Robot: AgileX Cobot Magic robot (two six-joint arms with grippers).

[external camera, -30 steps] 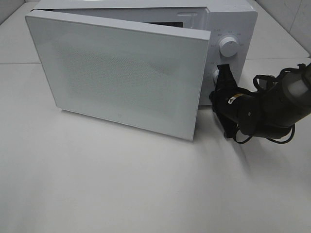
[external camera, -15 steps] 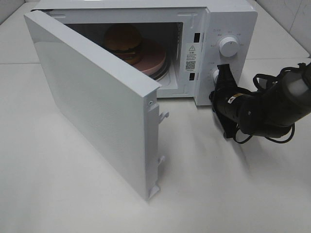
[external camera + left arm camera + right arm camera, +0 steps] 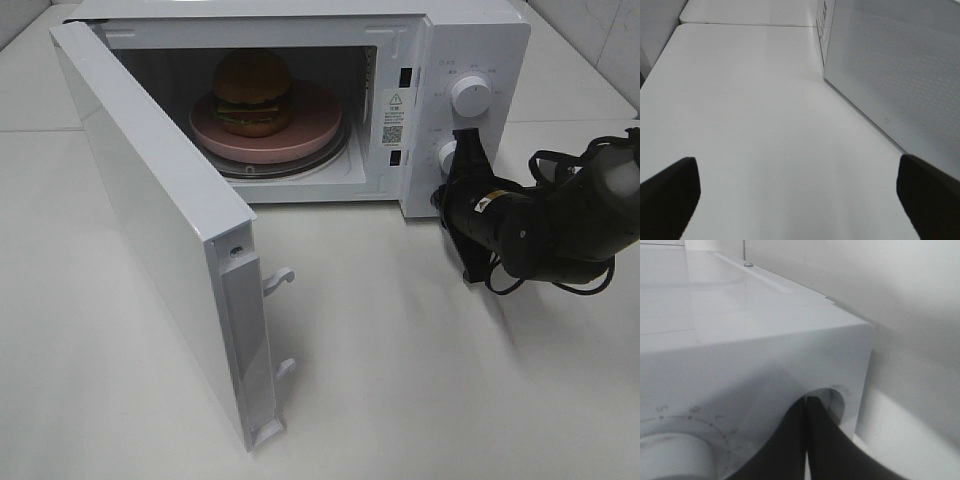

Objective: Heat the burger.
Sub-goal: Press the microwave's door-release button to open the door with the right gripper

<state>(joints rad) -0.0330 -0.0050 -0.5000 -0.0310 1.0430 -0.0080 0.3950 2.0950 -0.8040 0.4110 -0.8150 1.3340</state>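
Observation:
The burger (image 3: pixel 252 90), with a brown domed bun, sits on a round pink plate (image 3: pixel 312 128) inside the white microwave (image 3: pixel 480 40). The microwave door (image 3: pixel 150 210) stands wide open, swung out to the left. My right gripper (image 3: pixel 462 148) is shut, its tips at the lower control (image 3: pixel 445 153) on the panel, below the upper dial (image 3: pixel 470 95). In the right wrist view the gripper (image 3: pixel 806 412) has its dark fingers pressed together against the panel, beside a round control (image 3: pixel 835 401). My left gripper (image 3: pixel 800 197) is open over bare table, with the door's outer face (image 3: pixel 900 75) beside it.
The open door juts far out over the table's front left, with two latch hooks (image 3: pixel 280 280) on its free edge. The white table (image 3: pixel 450 380) lies in front of and to the right of the microwave. The right arm's cables (image 3: pixel 560 165) hang at the right edge.
The microwave door has swung from nearly closed to wide open, uncovering the burger and plate. My right gripper has stayed at the lower control.

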